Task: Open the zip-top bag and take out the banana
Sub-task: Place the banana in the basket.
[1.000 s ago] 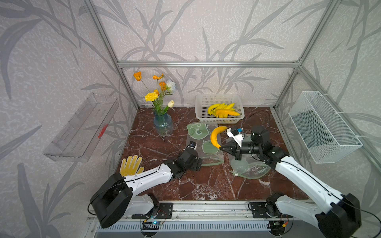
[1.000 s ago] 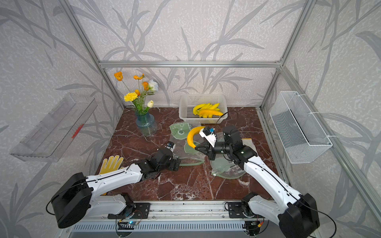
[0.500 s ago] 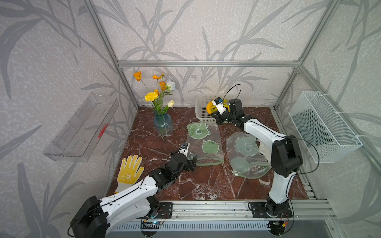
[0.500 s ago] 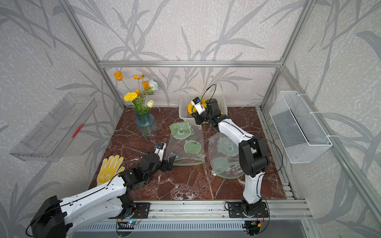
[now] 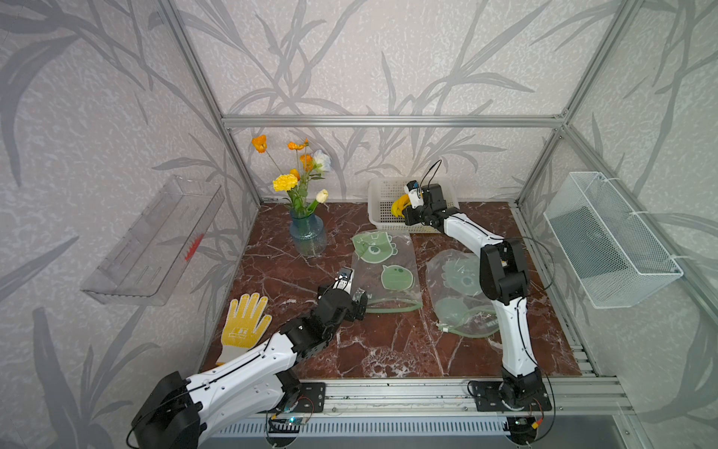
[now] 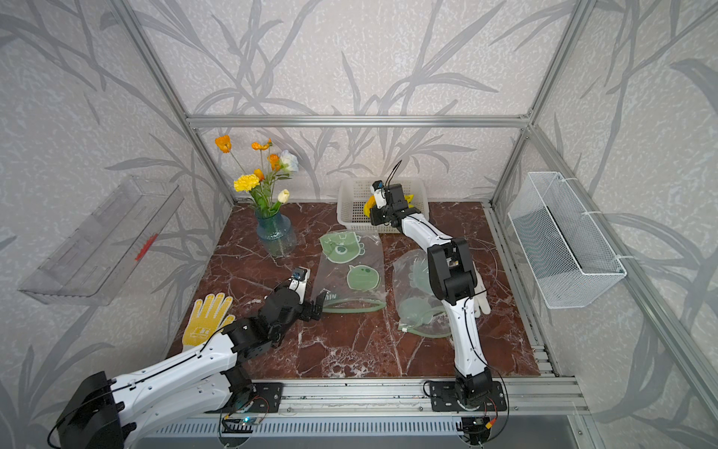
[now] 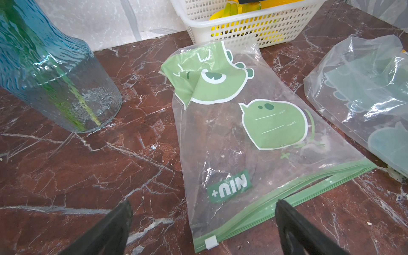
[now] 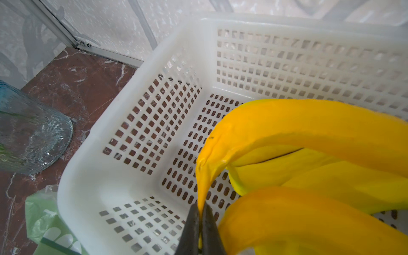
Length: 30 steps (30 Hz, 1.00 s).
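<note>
My right gripper [image 8: 200,207] is shut on the thin stem end of a yellow banana [image 8: 287,123], which hangs inside the white basket [image 8: 154,70] at the back of the table. Both top views show that banana [image 5: 398,205] [image 6: 368,206] at the right gripper [image 5: 405,212] [image 6: 373,218]. The zip-top bag [image 7: 242,143], clear with green cartoon prints, lies flat and empty mid-table [image 5: 382,268] [image 6: 349,272]. Its green zip strips are parted. My left gripper [image 7: 202,205] [image 5: 359,305] stands open just off the bag's zip edge, holding nothing.
Other bananas [image 8: 309,220] lie in the basket. A second crumpled clear bag [image 5: 454,287] lies to the right, under my right arm. A blue glass vase [image 5: 308,235] with flowers stands back left, a yellow glove [image 5: 244,322] front left. A wire basket [image 5: 610,241] hangs on the right wall.
My right arm has carried the banana from above the bag back to the white basket. My left arm has drawn back slightly from the bag.
</note>
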Tool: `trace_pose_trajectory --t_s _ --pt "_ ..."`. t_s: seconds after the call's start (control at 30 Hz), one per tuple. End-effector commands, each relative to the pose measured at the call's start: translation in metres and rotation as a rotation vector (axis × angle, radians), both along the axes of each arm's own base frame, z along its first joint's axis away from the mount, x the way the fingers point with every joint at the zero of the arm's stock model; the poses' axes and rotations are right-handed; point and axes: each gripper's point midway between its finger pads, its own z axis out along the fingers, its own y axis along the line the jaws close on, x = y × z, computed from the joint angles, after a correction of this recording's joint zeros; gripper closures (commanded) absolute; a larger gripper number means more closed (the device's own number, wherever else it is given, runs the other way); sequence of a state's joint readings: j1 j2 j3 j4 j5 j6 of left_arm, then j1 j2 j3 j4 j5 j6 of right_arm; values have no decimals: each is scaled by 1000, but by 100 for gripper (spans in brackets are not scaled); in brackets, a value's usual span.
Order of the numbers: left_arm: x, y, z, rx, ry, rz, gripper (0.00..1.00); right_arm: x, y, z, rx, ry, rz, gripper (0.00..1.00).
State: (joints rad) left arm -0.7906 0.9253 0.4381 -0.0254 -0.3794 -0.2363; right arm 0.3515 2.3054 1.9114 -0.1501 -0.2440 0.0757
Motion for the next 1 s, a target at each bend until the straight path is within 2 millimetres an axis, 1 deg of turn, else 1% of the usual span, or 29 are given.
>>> trace_pose_trajectory --t_s 0.0,0.03,0.07,0.1,0.13,0.17,0.27,0.3,0.4,0.47,0.57,0.63,0.7,0.73,0.77,0.8,0.83,0.9,0.97 --pt "1 6 3 7 -8 27 1 1 -9 5 19 23 -43 80" --pt "1 7 3 5 -9 29 1 0 -10 5 20 22 -45 75" --pt "1 7 3 3 -9 29 1 -1 -10 5 23 21 -48 66" --pt "1 7 4 1 -12 30 1 -3 -11 8 27 17 -49 53" --pt "2 7 4 -1 -15 34 1 -4 -11 11 28 11 -48 45" --pt "2 7 4 -1 -18 36 1 -6 -12 14 31 4 -51 40" --pt "5 11 5 13 -25 59 1 -16 -18 35 44 -51 -60 32" --pt "7 14 6 22 -30 83 1 -21 -20 47 47 -85 -57 30" --pt "15 29 11 52 -63 186 1 -42 -33 74 6 -187 -43 24" --pt "24 36 15 72 -93 243 1 -57 -50 84 -65 -249 -72 22" --pt "43 45 25 124 -121 293 1 -84 -85 89 -201 -347 -143 19" --pt "59 53 32 171 -124 324 1 -105 -113 97 -275 -432 -222 15" --pt "74 67 37 207 -137 376 1 -123 -144 101 -319 -490 -337 9" --pt "80 76 41 230 -153 417 1 -132 -161 96 -345 -501 -399 3" --pt "88 84 47 241 -190 463 1 -140 -178 92 -362 -505 -466 1" --pt "94 87 49 250 -222 481 1 -146 -191 87 -369 -499 -522 1" --pt "102 88 51 266 -246 479 1 -152 -203 78 -377 -475 -560 1" --pt "117 90 50 337 -243 466 1 -164 -216 56 -393 -413 -579 1" --pt "130 102 43 434 -196 485 1 -177 -224 33 -416 -377 -568 1"
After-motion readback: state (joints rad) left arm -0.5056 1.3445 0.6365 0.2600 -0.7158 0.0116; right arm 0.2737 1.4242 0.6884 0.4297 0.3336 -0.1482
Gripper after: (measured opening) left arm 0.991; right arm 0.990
